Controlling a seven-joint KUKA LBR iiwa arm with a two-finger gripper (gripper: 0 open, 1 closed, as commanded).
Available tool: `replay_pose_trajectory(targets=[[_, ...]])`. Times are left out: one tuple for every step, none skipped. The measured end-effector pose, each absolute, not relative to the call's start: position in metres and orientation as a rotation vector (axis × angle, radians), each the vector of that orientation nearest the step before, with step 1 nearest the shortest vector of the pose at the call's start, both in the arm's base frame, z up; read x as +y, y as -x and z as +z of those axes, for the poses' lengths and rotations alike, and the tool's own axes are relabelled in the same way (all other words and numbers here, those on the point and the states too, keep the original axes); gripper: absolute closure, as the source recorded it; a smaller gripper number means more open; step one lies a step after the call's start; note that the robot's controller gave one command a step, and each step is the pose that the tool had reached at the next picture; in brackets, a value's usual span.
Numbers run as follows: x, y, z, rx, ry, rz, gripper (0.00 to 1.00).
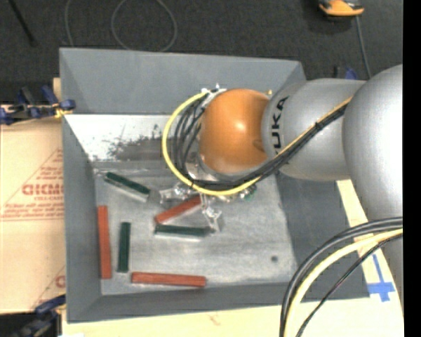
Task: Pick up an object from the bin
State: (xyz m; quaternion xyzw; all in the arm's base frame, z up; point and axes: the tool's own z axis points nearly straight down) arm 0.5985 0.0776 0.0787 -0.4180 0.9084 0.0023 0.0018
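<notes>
My gripper [191,208] reaches down into the middle of the bin, under the arm's orange cover. Its fingers [213,220] stand apart, open, on either side of a short red stick [178,211] that lies slanted on the bin floor. I cannot tell whether the fingers touch the stick. Just below it lies a dark green stick [179,232], nearly level. Another green stick [127,184] lies slanted to the upper left of the gripper.
A red stick [104,242] and a green stick [124,246] lie upright side by side by the bin's left wall. A longer red stick [168,280] lies along the front wall. The arm covers the bin's upper right.
</notes>
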Motion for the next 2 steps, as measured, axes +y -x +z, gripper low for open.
replay_pose_trajectory(targets=[[0.073,-0.600,0.079,2.855,1.300,0.004,1.00],[0.047,-0.649,0.201,2.666,1.640,-0.009,1.00]])
